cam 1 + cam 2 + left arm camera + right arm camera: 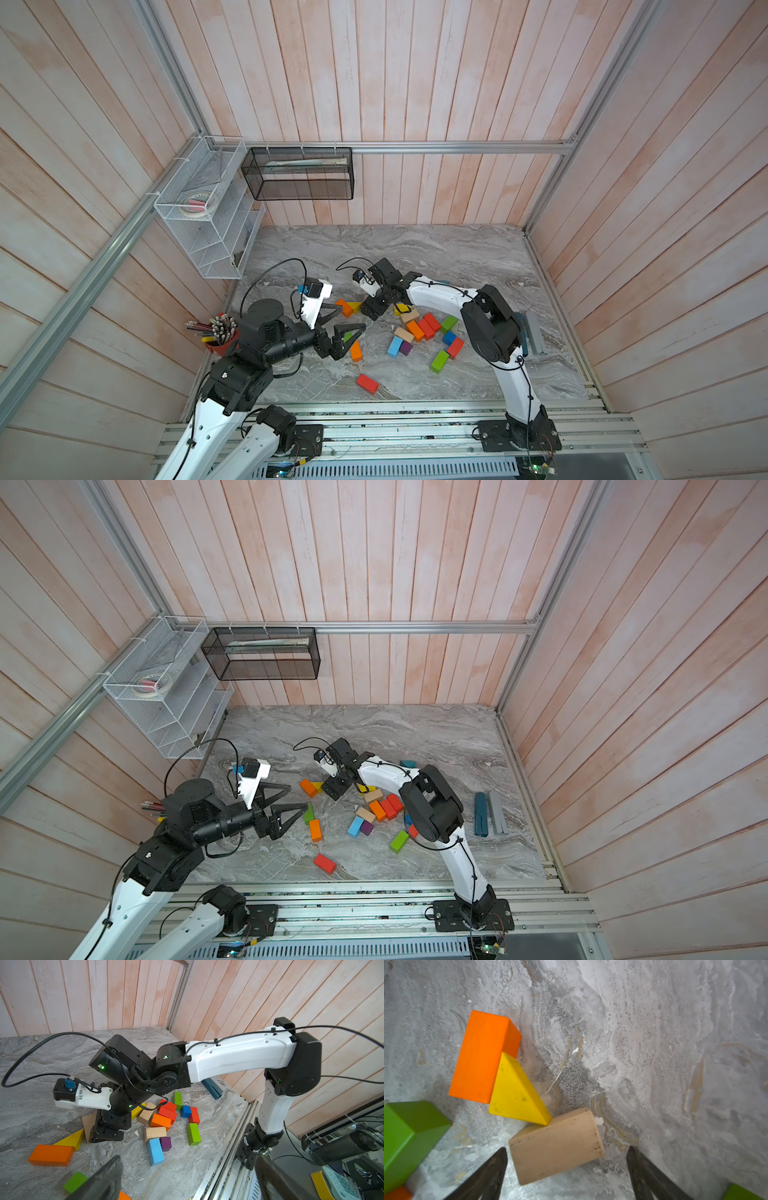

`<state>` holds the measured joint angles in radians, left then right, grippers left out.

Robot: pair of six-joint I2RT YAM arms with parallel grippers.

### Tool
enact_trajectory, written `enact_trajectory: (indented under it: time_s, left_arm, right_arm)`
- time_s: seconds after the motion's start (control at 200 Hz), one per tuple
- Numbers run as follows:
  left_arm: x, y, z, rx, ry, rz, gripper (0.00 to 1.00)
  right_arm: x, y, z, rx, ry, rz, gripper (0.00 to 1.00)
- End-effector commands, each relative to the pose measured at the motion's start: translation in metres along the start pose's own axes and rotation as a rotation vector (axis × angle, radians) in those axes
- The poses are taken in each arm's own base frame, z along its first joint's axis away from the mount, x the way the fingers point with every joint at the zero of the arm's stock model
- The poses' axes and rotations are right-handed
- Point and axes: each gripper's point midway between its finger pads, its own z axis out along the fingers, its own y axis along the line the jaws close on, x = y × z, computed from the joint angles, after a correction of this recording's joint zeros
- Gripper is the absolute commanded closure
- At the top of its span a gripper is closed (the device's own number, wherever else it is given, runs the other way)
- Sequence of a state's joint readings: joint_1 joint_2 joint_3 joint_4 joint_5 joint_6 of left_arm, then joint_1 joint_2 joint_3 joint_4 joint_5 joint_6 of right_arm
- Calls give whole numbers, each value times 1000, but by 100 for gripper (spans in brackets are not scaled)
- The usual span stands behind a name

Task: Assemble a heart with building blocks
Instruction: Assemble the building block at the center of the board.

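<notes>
Where the marble tabletop meets the front rail, a lone red brick lies flat, apart from the other building blocks. Behind it, the left gripper hovers with its jaws spread wide and empty. A green block and an orange brick lie just beside its lower finger. Level with that, most of the blocks sit in a loose cluster under the right arm: tan, orange, red, green, blue, light blue and purple pieces, several touching. Farther back, the right gripper points down with its jaws apart, released. A tan brick lies flat on the table between the fingers, with a clear gap at one of them. One long side of it touches the tip of a yellow wedge, which lies against a second orange brick. Farthest off, a white wire rack and a black mesh basket hang on the plank wall.
</notes>
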<state>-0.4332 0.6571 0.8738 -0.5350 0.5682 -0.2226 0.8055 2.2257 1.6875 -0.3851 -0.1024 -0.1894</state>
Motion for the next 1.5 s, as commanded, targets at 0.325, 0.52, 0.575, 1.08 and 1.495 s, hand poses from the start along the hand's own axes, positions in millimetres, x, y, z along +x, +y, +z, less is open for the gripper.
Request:
enact_trajectory:
  time_s: [0.325,0.52,0.575,1.08,1.495]
  left_arm:
    - [4,2,0,-8,9,-13,0]
    - [4,1,0,-6,6,-12,0]
    - [3,2,0,-7,5,-15,0]
    - [2,0,1,6,1,-15,0]
    - [3,0,2,8,0,-18,0]
  right_arm:
    - [-9,-9,13,7,19,-6,21]
    - [-7,-7,13,-20,27,10,35]
    - [-7,-6,12,-24,26,17,36]
    - [9,-1,-2,-18,9,78,38]
    - [-3,8,-8,-29,-15,72,28]
